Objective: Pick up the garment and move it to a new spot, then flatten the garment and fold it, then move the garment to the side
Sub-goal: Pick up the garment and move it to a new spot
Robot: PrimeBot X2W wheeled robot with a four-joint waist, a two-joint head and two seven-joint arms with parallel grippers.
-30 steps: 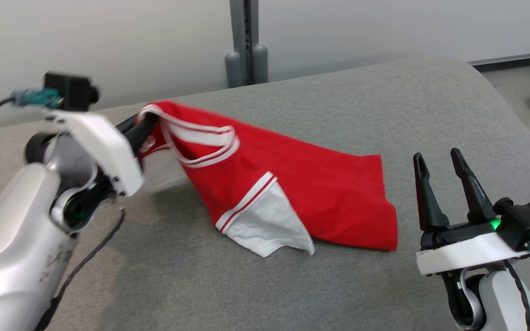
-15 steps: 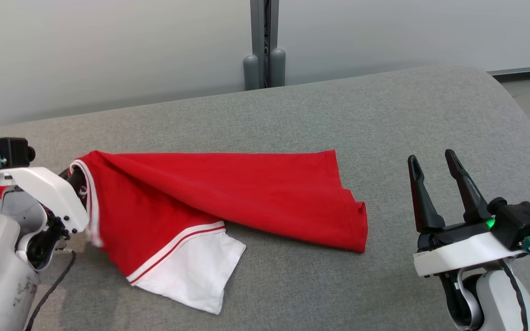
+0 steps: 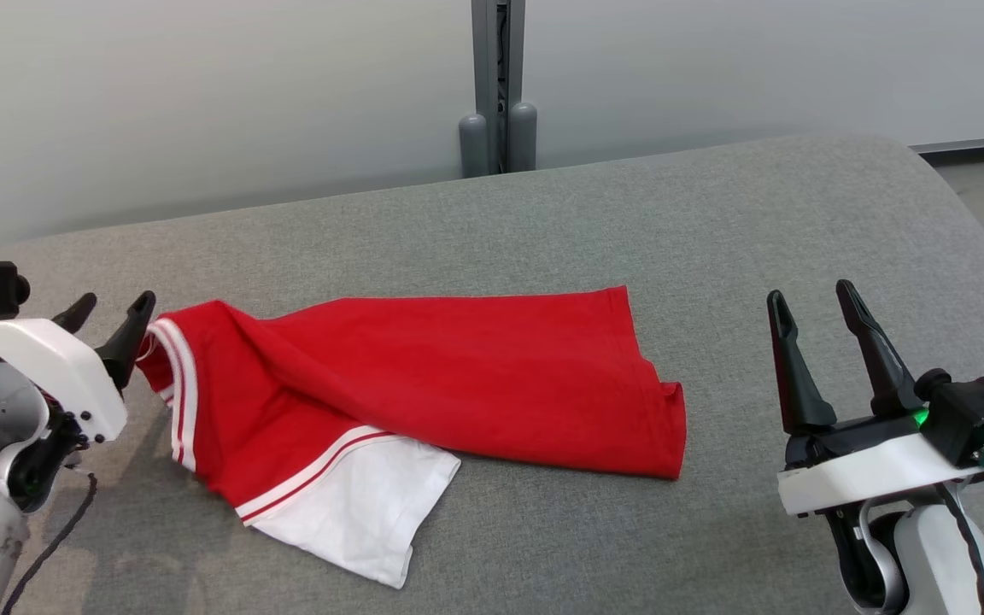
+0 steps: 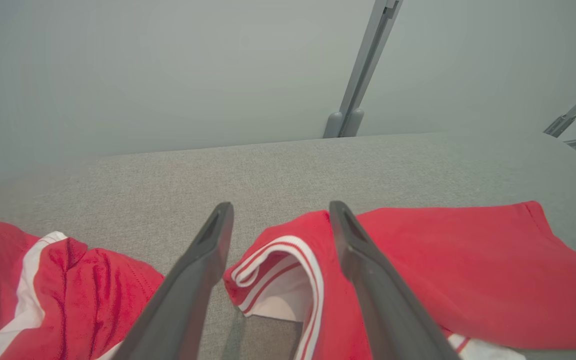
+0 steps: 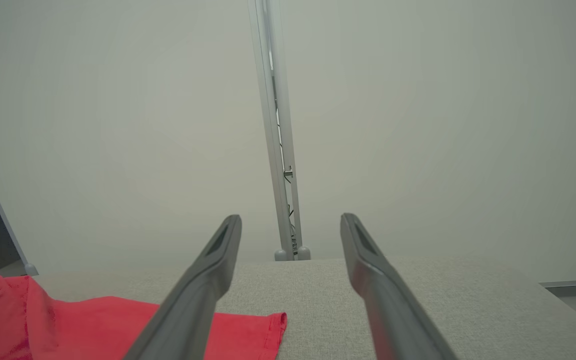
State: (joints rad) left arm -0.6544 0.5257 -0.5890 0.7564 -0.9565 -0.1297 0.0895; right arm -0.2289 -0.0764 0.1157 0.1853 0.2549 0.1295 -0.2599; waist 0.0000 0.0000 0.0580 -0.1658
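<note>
Grey table point(image 3: 714, 256) holds garment point(image 3: 458, 376) just beside left hand point(image 3: 116, 301).

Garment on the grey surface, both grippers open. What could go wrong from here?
The collar of the garment lies at the open fingertips of the left gripper, so pulling back might snag it. Another red garment close by could get grabbed instead. The garment is bunched; folding now would likely come out crooked.

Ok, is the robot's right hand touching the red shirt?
No, the right gripper stands open and apart from the red shirt, with bare grey surface between them.
</note>
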